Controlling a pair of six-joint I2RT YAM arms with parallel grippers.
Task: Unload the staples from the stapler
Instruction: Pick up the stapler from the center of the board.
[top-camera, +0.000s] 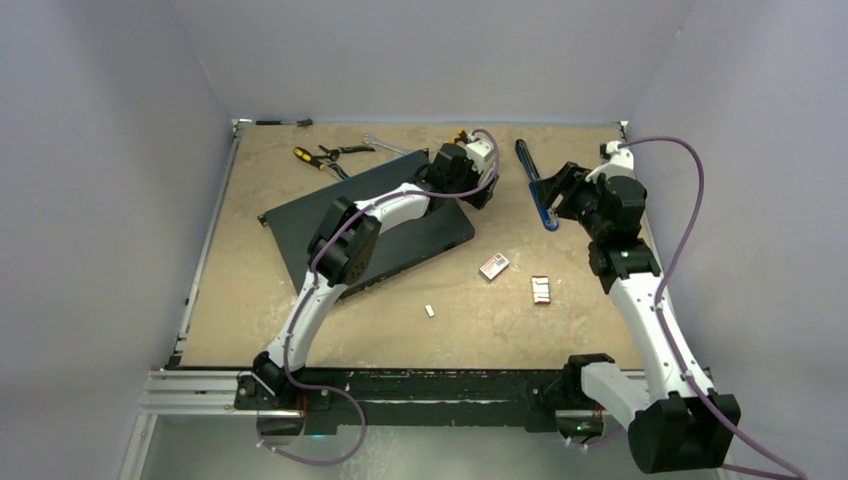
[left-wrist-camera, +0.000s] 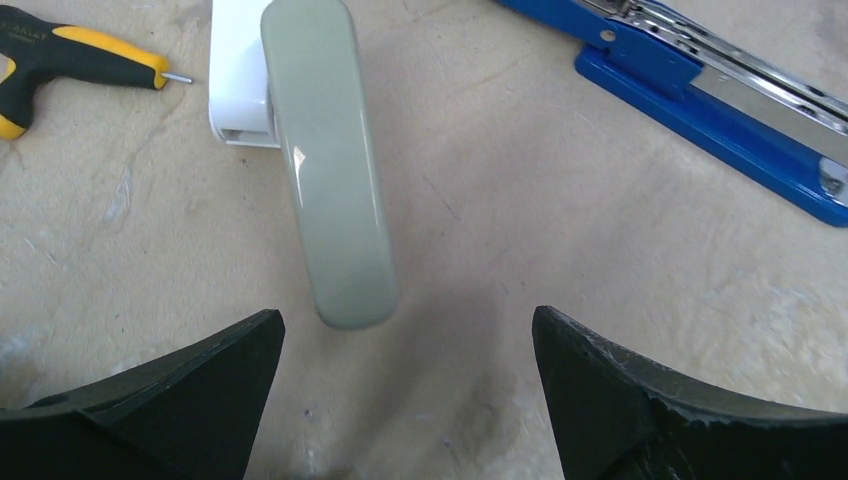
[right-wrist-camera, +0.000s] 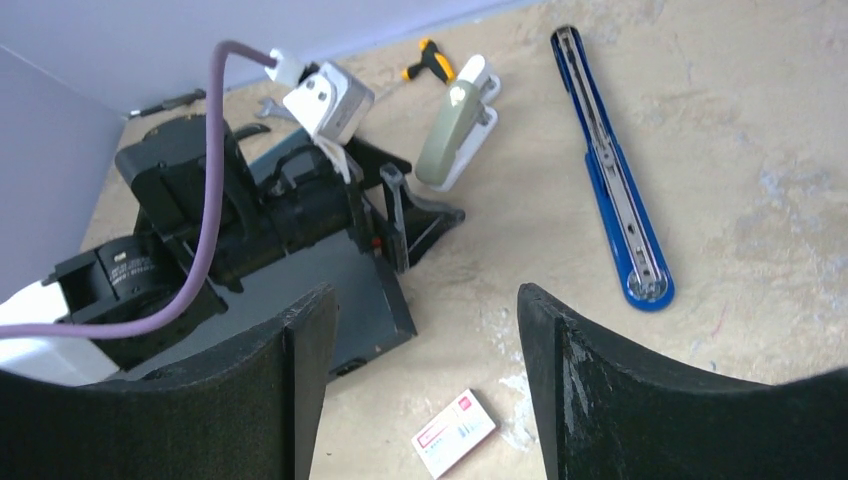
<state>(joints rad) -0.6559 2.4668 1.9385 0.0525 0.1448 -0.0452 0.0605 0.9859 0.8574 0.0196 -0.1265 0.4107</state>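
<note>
left gripper (left-wrist-camera: 405, 325): jaws spread wide, nothing between them, only bare table (top-camera: 250, 300) showing in the gap. it hovers at the far middle of the table, just short of the near end of a grey-green and white stapler (left-wrist-camera: 335, 170); that end sits a little closer to the left finger, and contact cannot be confirmed from the wrist view. a yellow-and-black hand tool (left-wrist-camera: 70, 55) lies just beyond, to the left of it. right gripper (right-wrist-camera: 425, 300): jaws also apart, less wide, holding nothing; it hangs above the table near the far right, tilted so its camera takes in the left gripper. blue stapler (top-camera: 535, 185): lies on the table between the two grippers, unfolded flat along its full length, silver rail facing up, touched by neither gripper. whether the rail holds any staples cannot be told. staples (top-camera: 430, 311): one small pale strip on the bare table toward the near middle, well apart from the blue stapler and both grippers; too small to make out detail. red-and-white box (top-camera: 493, 266) rests nearer the stapler, and beside it to the right sits a second small pale block (top-camera: 541, 290), contents unclear. dark board (top-camera: 440, 235) lies under the left arm. pliers (top-camera: 318, 157) with yellow handles lie at the far left.
</note>
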